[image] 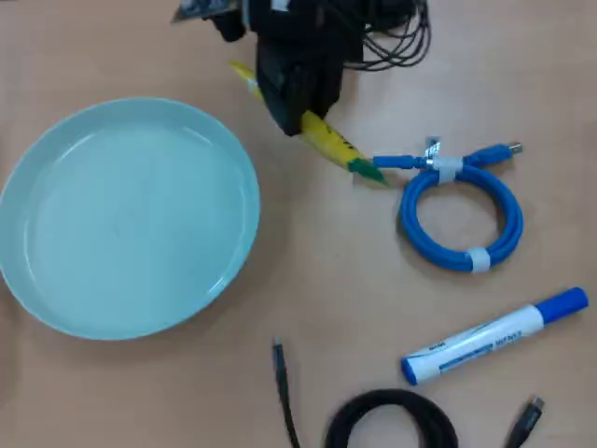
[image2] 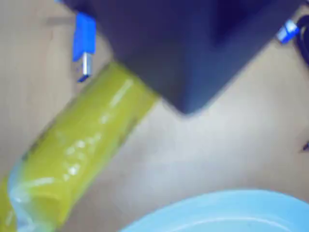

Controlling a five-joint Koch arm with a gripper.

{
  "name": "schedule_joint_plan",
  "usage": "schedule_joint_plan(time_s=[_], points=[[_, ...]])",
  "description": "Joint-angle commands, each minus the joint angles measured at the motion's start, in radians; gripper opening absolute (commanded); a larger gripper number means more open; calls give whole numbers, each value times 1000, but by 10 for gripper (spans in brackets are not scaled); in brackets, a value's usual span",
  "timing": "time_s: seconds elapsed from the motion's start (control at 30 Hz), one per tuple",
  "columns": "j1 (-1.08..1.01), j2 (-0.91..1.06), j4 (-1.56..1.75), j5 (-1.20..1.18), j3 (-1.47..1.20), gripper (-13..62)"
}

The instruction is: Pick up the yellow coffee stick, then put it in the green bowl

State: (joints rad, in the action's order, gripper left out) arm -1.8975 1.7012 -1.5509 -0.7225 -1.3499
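the black tool sits over the middle of the yellow coffee stick, whose green end points at the blue cable. the green bowl lies empty to the left; a marker lies lower right on the counter.

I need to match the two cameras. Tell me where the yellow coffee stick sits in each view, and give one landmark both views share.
Overhead view: the yellow coffee stick lies diagonally at top centre, partly under the arm, its green end toward the blue cable.
Wrist view: it fills the left side, running from lower left up under the dark jaws.
Shared landmark: the green bowl, left in the overhead view, at the bottom edge in the wrist view.
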Motion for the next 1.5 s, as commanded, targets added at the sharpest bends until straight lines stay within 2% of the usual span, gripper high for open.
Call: schedule_joint_plan(time_s=[0.0,0.2,0.5,0.87,1.27,1.47], points=[[-57,40,49,84,51,-64],[-170,23,124,204,67,-64],[-333,-166,175,314,160,-65],[-380,-345,256,388,339,-65],[-451,-492,353,396,344,-63],[-443,-532,393,528,353,-53]])
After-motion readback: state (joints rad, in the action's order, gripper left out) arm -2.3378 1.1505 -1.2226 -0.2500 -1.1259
